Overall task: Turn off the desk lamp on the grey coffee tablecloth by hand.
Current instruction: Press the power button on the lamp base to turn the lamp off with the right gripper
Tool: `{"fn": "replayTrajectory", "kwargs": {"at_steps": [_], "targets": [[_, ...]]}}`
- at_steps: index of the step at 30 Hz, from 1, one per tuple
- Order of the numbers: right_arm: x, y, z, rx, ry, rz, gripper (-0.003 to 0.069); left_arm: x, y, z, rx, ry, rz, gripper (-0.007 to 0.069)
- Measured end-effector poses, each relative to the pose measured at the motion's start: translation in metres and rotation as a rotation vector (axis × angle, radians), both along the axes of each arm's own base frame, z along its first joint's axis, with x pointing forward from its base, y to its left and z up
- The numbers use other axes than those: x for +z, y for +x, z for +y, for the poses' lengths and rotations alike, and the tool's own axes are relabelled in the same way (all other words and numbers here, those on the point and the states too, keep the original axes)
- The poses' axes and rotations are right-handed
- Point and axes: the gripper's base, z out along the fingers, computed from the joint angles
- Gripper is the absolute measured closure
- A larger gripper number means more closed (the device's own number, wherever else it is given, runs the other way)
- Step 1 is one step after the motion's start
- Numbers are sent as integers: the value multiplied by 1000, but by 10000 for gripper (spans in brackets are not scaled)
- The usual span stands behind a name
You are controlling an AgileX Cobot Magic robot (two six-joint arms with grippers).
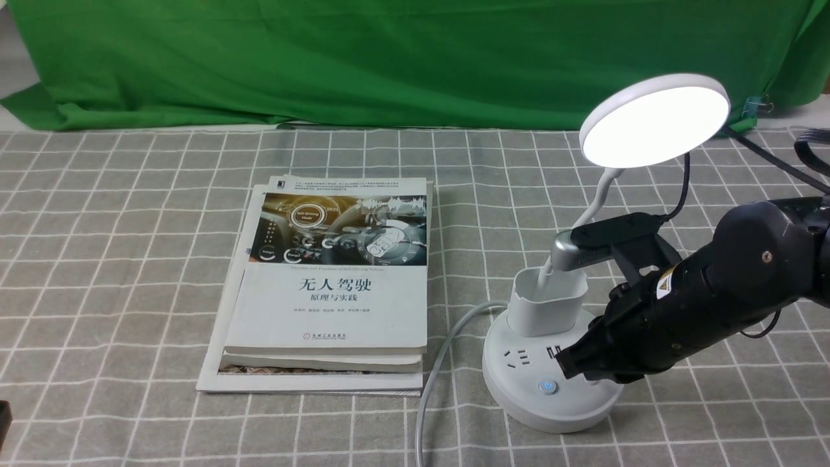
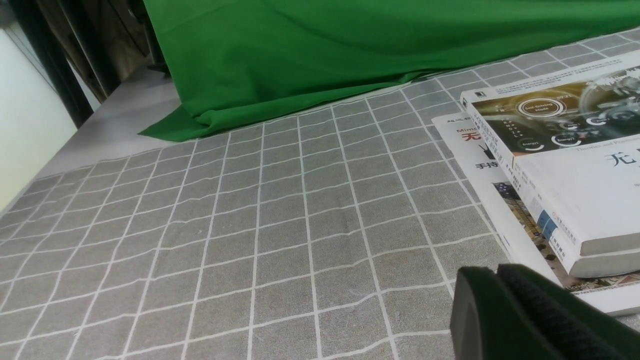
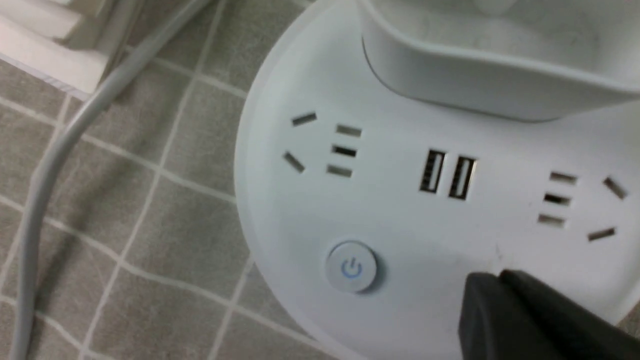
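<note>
Right fingers (image 1: 606, 375), front view: over the base of the lit desk lamp (image 1: 556, 383), on the grey coffee tablecloth (image 1: 130, 272). Pressing step at hand, likely.

Left wrist: fingers (image 2: 492, 271) clenched.

Right wrist: fingers clenched; next, probably line up and press a button (image 3: 351, 267).

from my station i saw a green backdrop cloth (image 1: 402, 65) hanging behind the table, its lower edge bunched in folds. my left wrist view showed a pale panel (image 2: 30, 115) and dark upright posts (image 2: 60, 60) near its end.
</note>
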Motion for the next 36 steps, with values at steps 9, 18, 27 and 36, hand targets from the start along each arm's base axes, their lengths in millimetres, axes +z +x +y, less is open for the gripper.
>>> {"fn": "replayTrajectory", "kwargs": {"at_steps": [9,18,27,36], "targets": [[-12,3,1,-1,-18,35,600,0,0,0,0,0,0,606],[-13,5,3,1,-21,45,603,0,0,0,0,0,0,606],[9,1,0,-27,23,-24,604,0,0,0,0,0,0,606],[10,2,1,-30,30,-43,608,0,0,0,0,0,0,606]]}}
